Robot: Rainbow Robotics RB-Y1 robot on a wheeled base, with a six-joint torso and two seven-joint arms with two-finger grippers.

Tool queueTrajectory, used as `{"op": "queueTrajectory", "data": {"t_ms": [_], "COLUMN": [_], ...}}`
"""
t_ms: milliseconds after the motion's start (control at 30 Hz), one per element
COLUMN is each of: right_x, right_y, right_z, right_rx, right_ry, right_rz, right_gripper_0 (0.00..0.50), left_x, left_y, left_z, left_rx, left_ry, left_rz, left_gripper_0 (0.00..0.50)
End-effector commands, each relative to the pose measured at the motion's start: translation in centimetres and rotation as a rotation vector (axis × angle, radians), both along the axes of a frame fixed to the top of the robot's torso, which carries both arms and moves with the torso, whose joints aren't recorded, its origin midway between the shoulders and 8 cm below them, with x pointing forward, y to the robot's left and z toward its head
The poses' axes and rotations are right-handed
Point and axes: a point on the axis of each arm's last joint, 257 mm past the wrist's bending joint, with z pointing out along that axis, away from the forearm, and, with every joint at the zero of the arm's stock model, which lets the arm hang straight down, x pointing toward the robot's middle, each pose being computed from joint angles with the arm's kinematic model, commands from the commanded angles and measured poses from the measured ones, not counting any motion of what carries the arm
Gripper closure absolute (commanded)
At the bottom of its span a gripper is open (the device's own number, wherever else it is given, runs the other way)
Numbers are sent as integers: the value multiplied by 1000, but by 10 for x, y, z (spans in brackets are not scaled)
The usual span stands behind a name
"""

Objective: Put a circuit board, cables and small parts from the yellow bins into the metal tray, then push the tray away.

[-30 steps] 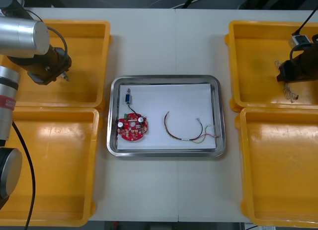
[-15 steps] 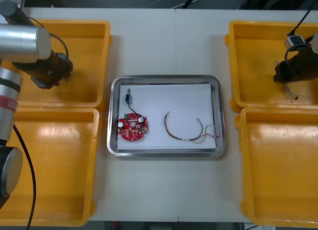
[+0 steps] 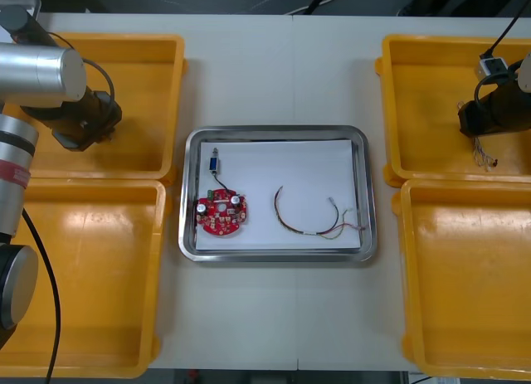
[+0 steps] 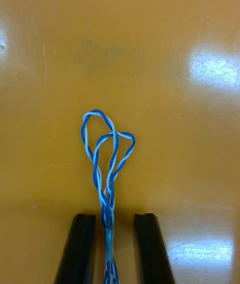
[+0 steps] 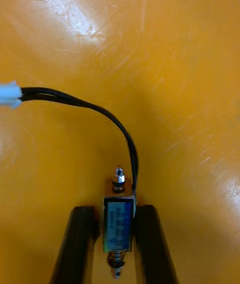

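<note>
Over the far left yellow bin (image 3: pixel 162 48) hangs your left gripper (image 3: pixel 93 127). In the left wrist view its fingers (image 5: pixel 80 244) are closing on a small metal part (image 5: pixel 119 226) with a blue-labelled body. The part stands lengthwise between them, with a small stud poking out past the fingertips. A black cable (image 5: pixel 100 111) rises from that part, arches over the bin floor and ends in a white connector (image 5: pixel 9 94). The part touches the floor.

On the other side, your right gripper (image 3: pixel 485 123) is over the far right yellow bin (image 3: pixel 394 69). Its fingers (image 4: pixel 147 249) are closing around a twisted blue and white cable (image 4: pixel 107 159), whose two loops stick out beyond the fingertips above the bin floor.

Between the bins, the metal tray (image 3: pixel 274 133), white inside, rests on the table (image 3: pixel 282 69). In it you see a round red circuit board (image 3: pixel 221 215) toward the near left corner and a second small metal part (image 3: pixel 214 163) just beyond the board. A curved dark cable (image 3: pixel 286 220) lies to the board's right, its coloured wire ends reaching toward the tray's right rim
</note>
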Motion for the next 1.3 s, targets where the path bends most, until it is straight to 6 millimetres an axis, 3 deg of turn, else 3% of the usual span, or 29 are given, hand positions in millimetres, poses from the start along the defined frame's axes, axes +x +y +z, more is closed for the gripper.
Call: {"op": "queueTrajectory", "data": {"t_ms": [33,367,800,967,1300], "right_x": [-5,-4,-10,-16,-32], "right_y": [13,14,17,14,14], "right_z": [-22,-18,50,74,111], "right_rx": [-18,-28,-75,-83,-73], "right_ry": [42,36,16,6,-4], "right_rz": [39,55,115,118,126], "right_gripper_0": [500,500,500,500,500], "left_x": [15,12,-31,-44,-72], "left_y": [-18,-16,-21,-24,-50], "left_z": [22,32,89,94,102], "left_rx": [25,44,115,167,187], "left_ry": [-42,-43,16,60,93], "left_rz": [-70,-72,-155,-269,-502], "left_gripper_0": [500,500,500,500,500]}}
